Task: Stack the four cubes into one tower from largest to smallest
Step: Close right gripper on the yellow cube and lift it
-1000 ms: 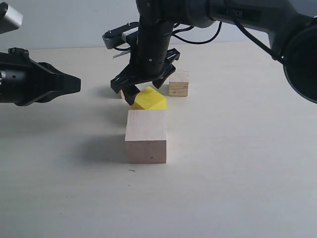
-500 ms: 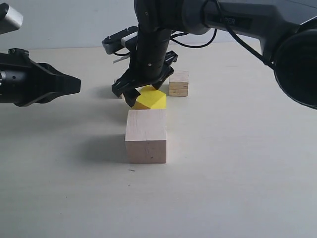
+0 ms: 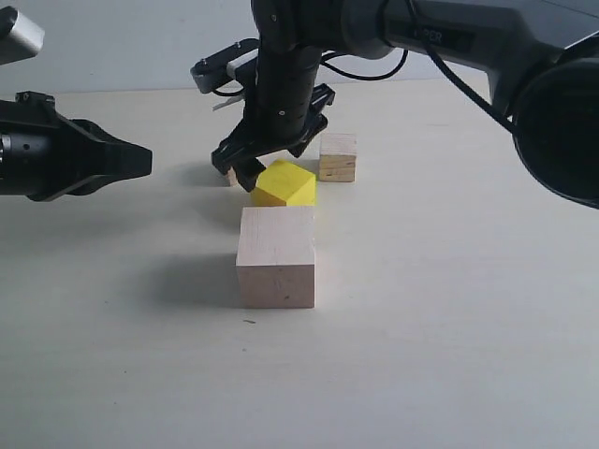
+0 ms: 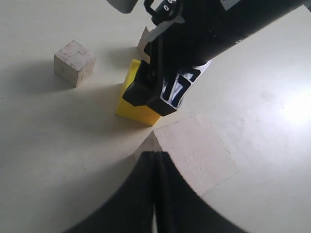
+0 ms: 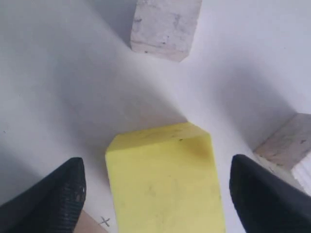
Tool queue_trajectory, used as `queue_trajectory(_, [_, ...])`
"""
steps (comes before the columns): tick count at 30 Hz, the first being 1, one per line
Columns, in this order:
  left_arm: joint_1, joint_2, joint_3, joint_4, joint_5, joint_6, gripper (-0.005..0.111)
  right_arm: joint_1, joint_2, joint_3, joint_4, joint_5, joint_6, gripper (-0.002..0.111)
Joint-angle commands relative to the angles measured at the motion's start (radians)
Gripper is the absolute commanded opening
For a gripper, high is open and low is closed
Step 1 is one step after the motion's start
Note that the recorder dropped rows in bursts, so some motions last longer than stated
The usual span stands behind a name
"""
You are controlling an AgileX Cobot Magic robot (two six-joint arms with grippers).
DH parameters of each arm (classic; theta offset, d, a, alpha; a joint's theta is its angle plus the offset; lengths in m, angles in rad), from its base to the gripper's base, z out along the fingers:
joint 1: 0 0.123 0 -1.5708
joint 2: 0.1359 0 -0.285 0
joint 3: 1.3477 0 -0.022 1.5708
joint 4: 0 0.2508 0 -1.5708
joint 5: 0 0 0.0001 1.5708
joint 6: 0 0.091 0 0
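Pale cream tabletop [image 3: 449, 355] — grey backdrop [image 3: 122, 47] behind.

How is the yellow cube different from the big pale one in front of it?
The yellow cube is bright yellow and smaller; the big pale cube is pinkish wood and larger. The yellow cube sits between the right gripper's open jaws; the big pale cube stands free. Both are cubes.

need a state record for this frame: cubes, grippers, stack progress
large cube: pale pinkish, on table, nothing on top
yellow cube: on table, between the right gripper's open fingers, gaps on both sides
tan layered cube: on table, apart from yellow cube
smallest cube: on table, alone
right gripper: open, straddling yellow cube
left gripper: shut, empty, off to the side
tower: not started
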Motion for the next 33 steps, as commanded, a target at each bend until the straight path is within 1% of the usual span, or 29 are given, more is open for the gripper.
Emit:
queue_trajectory(1, [0.003,-0.007,0.004,0.006,0.001,-0.004,0.000,0.002,0.003,-0.008,0.000,0.005,-0.052,0.077])
queue_trajectory(10, [0.003,-0.007,0.004,0.006,0.003,-0.004,0.000,0.002,0.010,-0.006,0.000,-0.012,-0.070,0.077])
queue_trajectory(16, [0.003,-0.007,0.004,0.013,0.007,-0.004,0.000,0.002,0.055,-0.006,0.000,-0.006,-0.070,0.077])
queue_trajectory(18, [0.003,-0.007,0.004,0.013,0.007,-0.004,0.000,0.002,0.061,-0.006,0.000,-0.004,-0.068,0.074])
queue_trajectory(19, [0.003,-0.007,0.004,0.013,0.007,-0.004,0.000,0.002,0.061,-0.006,-0.006,-0.004,-0.068,0.070])
queue_trajectory(21, [0.003,-0.007,0.004,0.013,0.007,-0.004,0.000,0.002,0.054,-0.006,-0.017,-0.004,-0.068,0.058])
queue_trajectory(22, [0.003,-0.007,0.004,0.013,0.007,-0.004,0.000,0.002,0.043,-0.006,-0.039,-0.004,-0.068,0.048])
queue_trajectory(24, [0.003,-0.007,0.004,0.012,0.005,-0.004,0.000,0.002,0.024,-0.006,-0.076,-0.004,-0.068,0.032])
queue_trajectory(25, [0.003,-0.007,0.004,0.012,0.005,-0.004,0.000,0.002,0.005,-0.006,-0.110,-0.004,-0.068,0.020])
queue_trajectory(27, [0.003,-0.007,0.004,0.012,0.005,-0.004,0.000,0.002,-0.024,-0.006,-0.158,-0.001,-0.068,0.006])
queue_trajectory(28, [0.003,-0.007,0.004,0.012,0.005,-0.004,0.000,0.002,-0.048,-0.006,-0.185,0.000,-0.060,0.000])
queue_trajectory(33, [0.003,-0.007,0.004,0.012,0.005,-0.004,0.000,0.000,-0.162,-0.006,-0.210,0.053,0.026,0.000])
